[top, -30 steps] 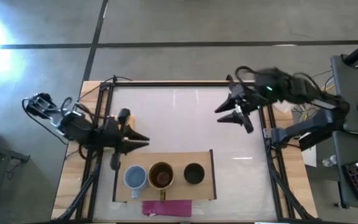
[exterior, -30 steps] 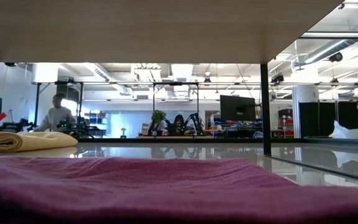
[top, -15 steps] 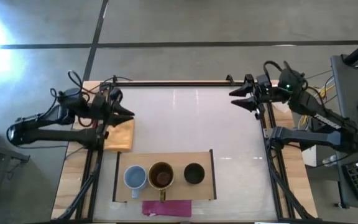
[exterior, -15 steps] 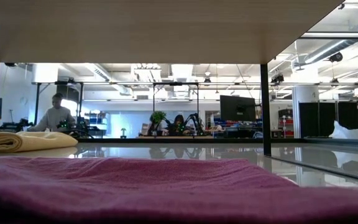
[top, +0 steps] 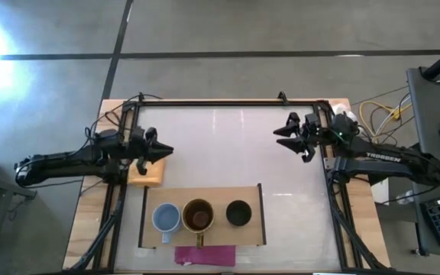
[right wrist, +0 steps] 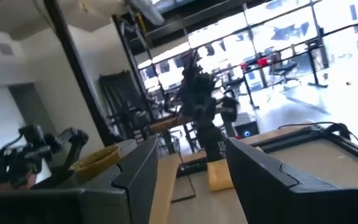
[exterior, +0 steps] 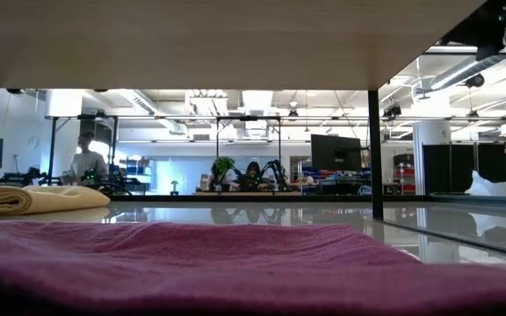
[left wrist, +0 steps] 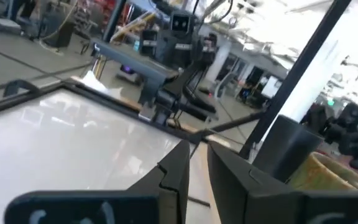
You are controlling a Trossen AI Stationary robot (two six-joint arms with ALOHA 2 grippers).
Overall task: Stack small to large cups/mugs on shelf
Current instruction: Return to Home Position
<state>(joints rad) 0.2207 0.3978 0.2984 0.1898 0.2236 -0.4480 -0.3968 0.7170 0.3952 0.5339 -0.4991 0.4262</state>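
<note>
— How do the cups look right now?
— In the high view, from the left: the pale blue mug [top: 166,218], then the wider brown mug [top: 198,216] with its handle turned toward the magenta strip [top: 205,254], then the narrow black cup [top: 238,213]. All three stand upright in one row on the light-wood shelf [top: 205,194], at the table's [top: 228,145] near edge.
— What differs from half a second ago?
— The cups have not moved. The left pincer [top: 168,150] has swung forward and now sits over the yellow cloth [top: 150,174], its fingers nearly together with only a thin slit between them. The right pincer [top: 279,138] has come in from the far right corner over the table, fingers apart. Both are well apart from the shelf.
— Anything inside the cups?
— The brown mug's inside looks dark reddish and the black cup's looks dark. I cannot tell their contents.
</note>
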